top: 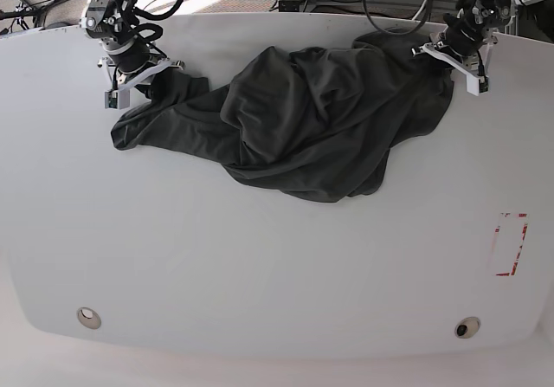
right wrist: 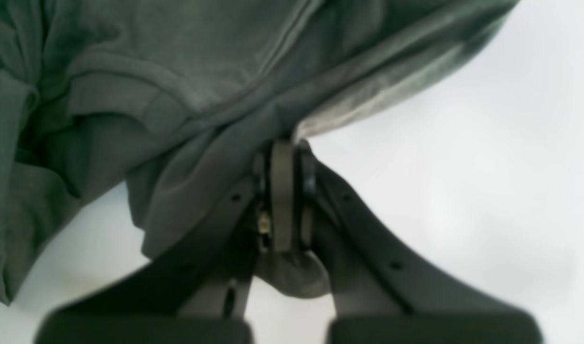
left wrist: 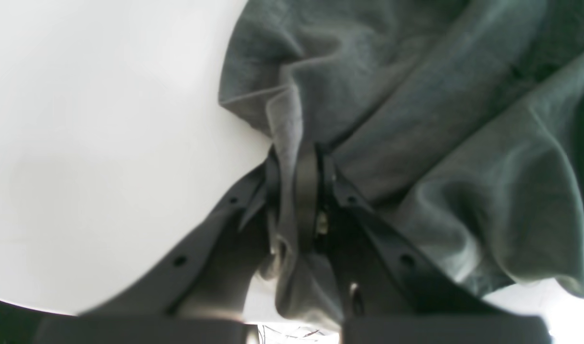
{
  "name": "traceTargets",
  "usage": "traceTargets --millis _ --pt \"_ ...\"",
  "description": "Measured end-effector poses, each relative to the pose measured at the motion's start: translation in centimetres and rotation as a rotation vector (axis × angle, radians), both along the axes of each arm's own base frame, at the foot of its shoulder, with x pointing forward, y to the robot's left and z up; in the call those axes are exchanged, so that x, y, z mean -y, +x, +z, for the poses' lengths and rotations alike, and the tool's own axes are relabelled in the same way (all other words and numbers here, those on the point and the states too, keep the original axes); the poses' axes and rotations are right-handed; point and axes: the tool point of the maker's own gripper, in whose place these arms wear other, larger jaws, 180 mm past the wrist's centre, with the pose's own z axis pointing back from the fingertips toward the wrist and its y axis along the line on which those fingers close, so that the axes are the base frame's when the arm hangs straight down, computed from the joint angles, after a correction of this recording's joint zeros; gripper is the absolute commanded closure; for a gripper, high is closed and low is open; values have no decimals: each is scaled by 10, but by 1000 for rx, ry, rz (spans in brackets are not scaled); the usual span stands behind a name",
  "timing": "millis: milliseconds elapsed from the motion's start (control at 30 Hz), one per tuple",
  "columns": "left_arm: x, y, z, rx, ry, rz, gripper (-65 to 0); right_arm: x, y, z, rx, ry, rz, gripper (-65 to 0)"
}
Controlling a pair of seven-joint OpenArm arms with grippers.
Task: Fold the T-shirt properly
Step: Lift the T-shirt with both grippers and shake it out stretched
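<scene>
Bunching into deep folds, the T-shirt hides its own outline; neckline and hem cannot be picked out in the base view, and both wrist views are soft and cropped, showing only cloth, black fingers and white table; the wrist views cut the garment off at their edges. It lies on the far half of the table, stretched sideways, its long axis running across the base view from one arm to the other; a narrower end trails toward that view's left, and the bulk sits in the middle and right. The left gripper is clamped on a pinch of the cloth, a strip of fabric running down between its fingers; the right gripper is likewise closed on a fold, with a small tuft poking out below the pads.
</scene>
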Motion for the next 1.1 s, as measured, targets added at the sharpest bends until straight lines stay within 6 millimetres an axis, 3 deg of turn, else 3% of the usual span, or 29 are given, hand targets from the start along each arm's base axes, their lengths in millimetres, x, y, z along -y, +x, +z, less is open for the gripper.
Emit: traceTargets --millis 100,267,400,500,667,800,967,1100 --pt "1 4 12 22 17 -14 0 0 1 2 3 -3 3 -14" --pt "7 33 57 165 47 -78 0 3 4 23 14 -79 32 -14" --pt "3 53 75 221 0 -94 0 2 34 61 104 -124 64 -14" --pt "-7 79 107 324 -44 -103 0 8 58 84 148 -167 98 -14" --pt "-31 111 148 455 -30 -76 0 23 80 103 181 -221 96 -14" --pt "-38 127 169 504 7 -104 0 23 103 126 254 -232 117 -14" --pt "-46 151 199 533 74 -163 0 38 126 155 320 -294 112 -14" --pt "-50 171 229 578 105 -182 0 38 149 187 413 -310 115 -14"
